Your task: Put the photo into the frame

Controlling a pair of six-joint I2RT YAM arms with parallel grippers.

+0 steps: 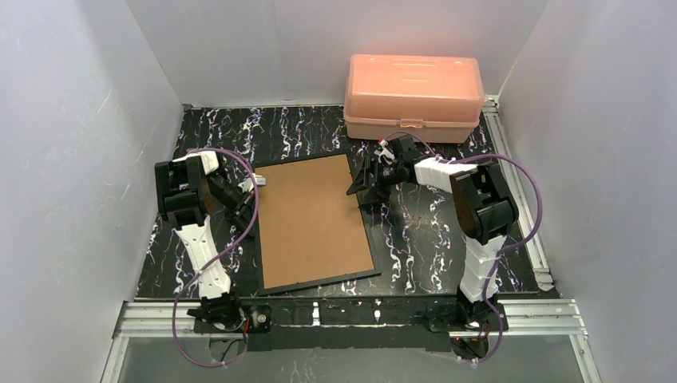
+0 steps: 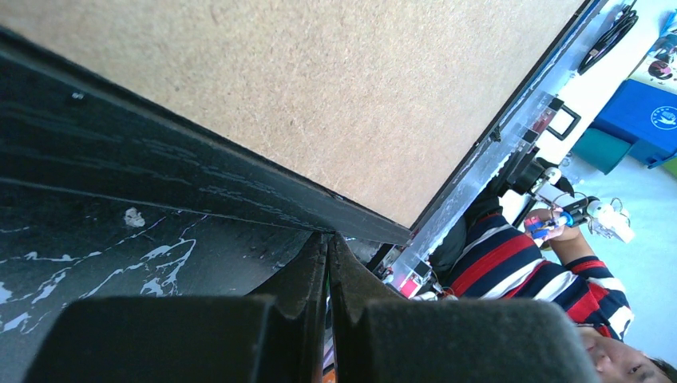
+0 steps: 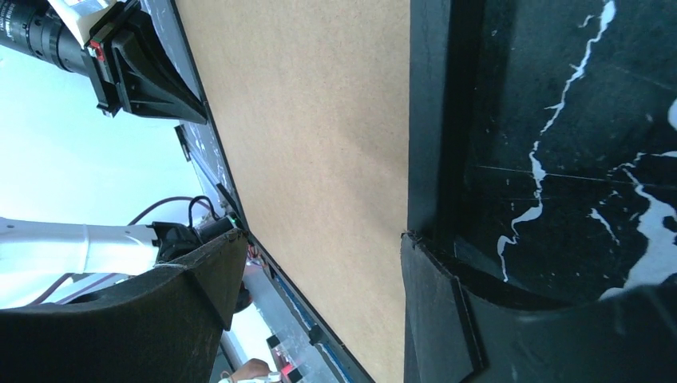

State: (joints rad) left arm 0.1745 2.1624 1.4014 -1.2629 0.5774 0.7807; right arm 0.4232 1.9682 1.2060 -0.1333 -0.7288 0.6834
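The frame (image 1: pixel 311 219) lies brown back up (centre of the picture). The left gripper (image 1: pixel 254 187), jaws pressed together, sits beside its left edge; the right gripper (image 1: pixel 361 185) gapes wide at its upper-right edge.

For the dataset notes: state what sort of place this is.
Probably a robotics lab test cell, not a home: white panel walls box in a black marbled tabletop edged with aluminium rails, and a person in a striped shirt is just outside it.
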